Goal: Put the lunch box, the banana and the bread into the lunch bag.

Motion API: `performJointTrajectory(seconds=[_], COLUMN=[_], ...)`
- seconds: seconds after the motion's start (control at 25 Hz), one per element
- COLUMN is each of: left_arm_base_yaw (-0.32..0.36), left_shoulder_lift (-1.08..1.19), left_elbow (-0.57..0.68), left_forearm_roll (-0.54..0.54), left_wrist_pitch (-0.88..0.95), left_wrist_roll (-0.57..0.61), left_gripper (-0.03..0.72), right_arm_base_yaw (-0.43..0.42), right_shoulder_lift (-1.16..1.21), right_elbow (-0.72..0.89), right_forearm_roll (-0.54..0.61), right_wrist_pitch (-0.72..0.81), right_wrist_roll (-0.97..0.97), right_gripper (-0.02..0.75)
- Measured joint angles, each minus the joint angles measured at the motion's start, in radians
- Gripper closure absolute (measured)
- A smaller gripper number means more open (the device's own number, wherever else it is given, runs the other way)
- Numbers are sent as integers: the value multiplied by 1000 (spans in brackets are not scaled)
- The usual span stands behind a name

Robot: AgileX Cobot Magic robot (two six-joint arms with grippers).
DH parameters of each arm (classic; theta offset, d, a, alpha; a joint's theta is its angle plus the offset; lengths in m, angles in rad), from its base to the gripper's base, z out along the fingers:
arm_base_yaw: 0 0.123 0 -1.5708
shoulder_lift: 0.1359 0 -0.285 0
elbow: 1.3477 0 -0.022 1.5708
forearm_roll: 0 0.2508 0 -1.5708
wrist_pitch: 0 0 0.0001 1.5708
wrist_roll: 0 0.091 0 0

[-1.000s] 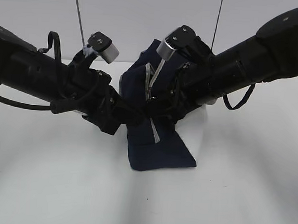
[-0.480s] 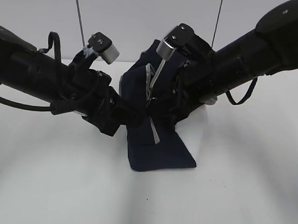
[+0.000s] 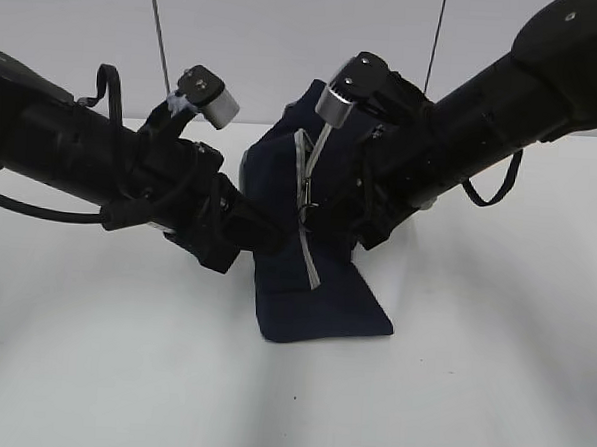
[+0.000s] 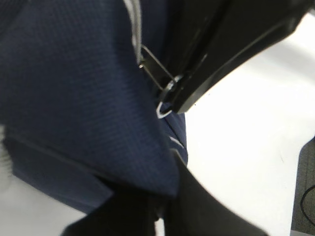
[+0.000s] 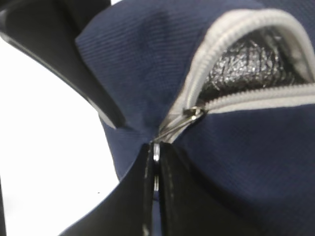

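The navy lunch bag (image 3: 315, 294) stands in the middle of the white table, its grey zipper (image 3: 307, 254) running down the front. My left gripper (image 3: 266, 237) is shut on a fold of the bag's fabric (image 4: 98, 98) at its left side. My right gripper (image 3: 314, 206) is shut on the zipper's ring pull (image 5: 156, 150). In the right wrist view the zipper is partly open and the silver lining (image 5: 246, 59) shows. The ring pull also shows in the left wrist view (image 4: 165, 103), between the right fingers. The lunch box, banana and bread are out of view.
Both black arms cross low over the white table (image 3: 121, 364) and meet at the bag. Two thin dark cables (image 3: 160, 36) hang at the back. A black cable loop (image 3: 480, 198) hangs under the right arm.
My right arm has shifted a little to the right with the ring pull in its jaws, and more of the grey zipper shows. The left arm has stayed still.
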Motion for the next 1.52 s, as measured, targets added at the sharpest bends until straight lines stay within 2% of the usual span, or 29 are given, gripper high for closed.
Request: performJointTrajectory(seconds=[0.52,0.92,1.2,1.52], left_arm_base_yaw=[0,-2,-2,-2], left_shoulder_lift=[0,0,0,0], left_elbow=[0,-2,-3,-7], left_forearm_roll=[0,-15,-15,13], left_wrist_pitch=[4,26,36,55], left_wrist_roll=[0,0,0,0], left_gripper=[687,687,687,687], right_arm_base_yaw=[0,2,6,8], right_shoulder_lift=[-44,-43,-39,-28], right_elbow=[-211,-358,-405,-411], right_forearm_roll=[-250,-353,-410,-469], right_wrist_pitch=[182,293,289,168], right_wrist_roll=[311,475,559,629], right_gripper=[754,754,754,754])
